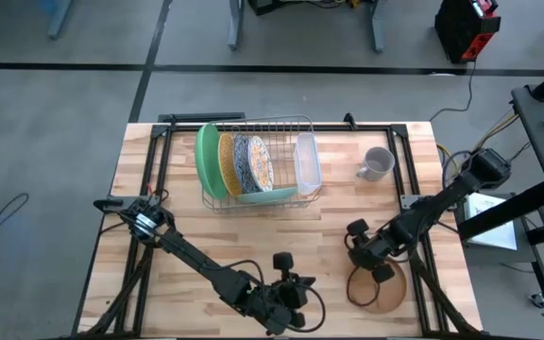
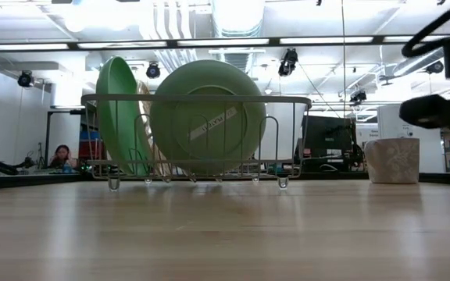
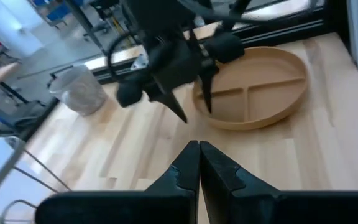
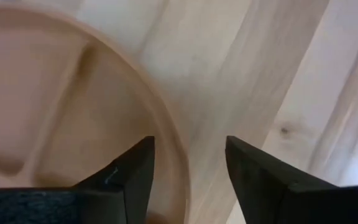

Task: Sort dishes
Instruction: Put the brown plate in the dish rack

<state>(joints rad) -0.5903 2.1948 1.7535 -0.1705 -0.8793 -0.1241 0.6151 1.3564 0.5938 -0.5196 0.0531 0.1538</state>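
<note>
The brown three-section plate (image 1: 378,285) lies flat on the table near its front right, also seen in the left wrist view (image 3: 260,84). My right gripper (image 1: 370,261) stands open over the plate's left rim, fingers pointing down, one over the plate's inside and one outside. The bright green plate (image 1: 206,161), gold speckled plate (image 1: 227,162), floral plate (image 1: 256,162) and pale teal plate (image 1: 267,195) stand on edge in the wire rack (image 1: 300,127). My left gripper (image 1: 305,297) is shut and holds nothing, near the front edge at the middle. My right gripper's fingers (image 4: 132,177) stand on either side of the plate's rim (image 4: 178,168), coming from above. Whether they touch the rim I cannot tell. The plate lies flat on the table.
A small grey mug (image 1: 376,165) stands right of the rack, far from the plate. A clear container (image 1: 306,162) sits at the rack's right end. Bare wood lies between the rack and the two grippers.
</note>
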